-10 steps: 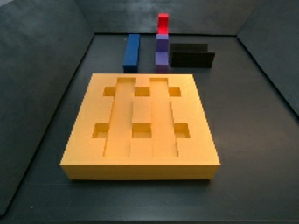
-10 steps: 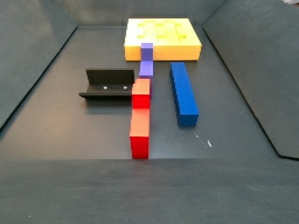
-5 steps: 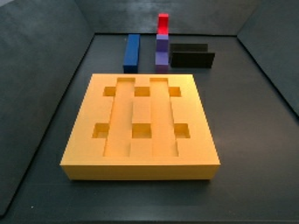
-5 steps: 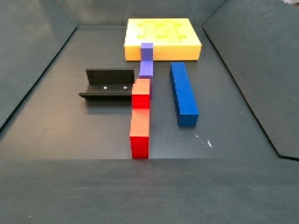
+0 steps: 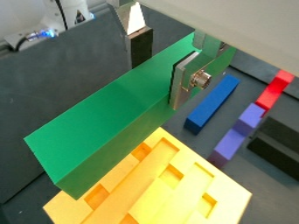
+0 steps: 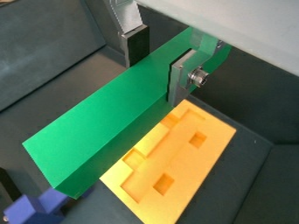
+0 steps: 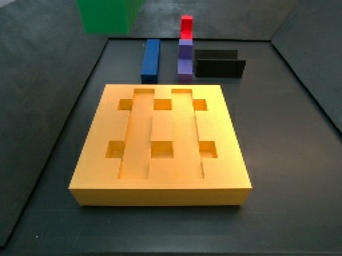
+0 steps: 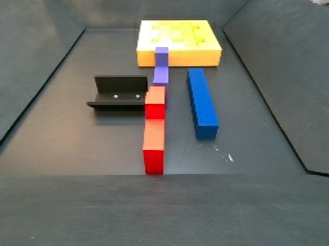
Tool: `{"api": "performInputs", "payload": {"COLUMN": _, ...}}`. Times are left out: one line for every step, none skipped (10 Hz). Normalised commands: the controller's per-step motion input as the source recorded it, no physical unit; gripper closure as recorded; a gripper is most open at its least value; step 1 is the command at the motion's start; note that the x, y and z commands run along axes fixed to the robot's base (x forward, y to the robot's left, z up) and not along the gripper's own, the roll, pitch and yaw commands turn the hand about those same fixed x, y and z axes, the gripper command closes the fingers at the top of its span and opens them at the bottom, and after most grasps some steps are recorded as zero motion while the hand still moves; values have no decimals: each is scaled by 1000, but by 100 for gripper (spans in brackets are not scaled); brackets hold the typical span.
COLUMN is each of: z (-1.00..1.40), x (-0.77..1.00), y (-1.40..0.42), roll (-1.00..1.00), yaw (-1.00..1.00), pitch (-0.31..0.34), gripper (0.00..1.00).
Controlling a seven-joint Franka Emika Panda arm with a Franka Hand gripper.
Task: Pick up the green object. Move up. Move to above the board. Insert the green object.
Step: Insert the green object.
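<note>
**Green bar enters view above the board**

Newly visible at a side view's upper edge, the green object (image 7: 108, 15) hangs high, clamped in the gripper (image 5: 163, 63). Above the board (image 6: 216, 171), it should be squared to a hole before descending slowly.

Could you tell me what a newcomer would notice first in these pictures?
First, the long green bar, clamped between the gripper's silver fingers and hanging in the air above the board in both wrist views; a side view shows only its end at the top edge. Next, the big orange-yellow board with six square holes, lying flat on the dark floor. Beyond it lie the blue bar, the purple bar and the fixture.
</note>
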Motion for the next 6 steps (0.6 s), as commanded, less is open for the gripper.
{"api": "performInputs", "payload": {"z": -994, "x": -17, "y": -6, "roll": 77, "yaw": 34, "pitch": -131, "gripper": 100}}
{"api": "performInputs", "payload": {"z": -1000, "x": 0, "y": -226, "roll": 89, "yaw": 174, "pitch": -63, "gripper": 100}}
{"api": "performInputs", "payload": {"z": -1000, "x": 0, "y": -226, "roll": 124, "yaw": 249, "pitch": -41, "gripper": 100}}
{"api": "performInputs", "payload": {"z": -1000, "x": 51, "y": -191, "roll": 111, "yaw": 343, "pitch": -43, "gripper": 100}}
{"api": "performInputs", "payload": {"z": -1000, "x": 26, "y": -134, "roll": 109, "yaw": 380, "pitch": -29, "gripper": 100}}
{"api": "performInputs", "payload": {"z": -920, "x": 0, "y": -31, "roll": 186, "yaw": 329, "pitch": -4, "gripper": 100}}
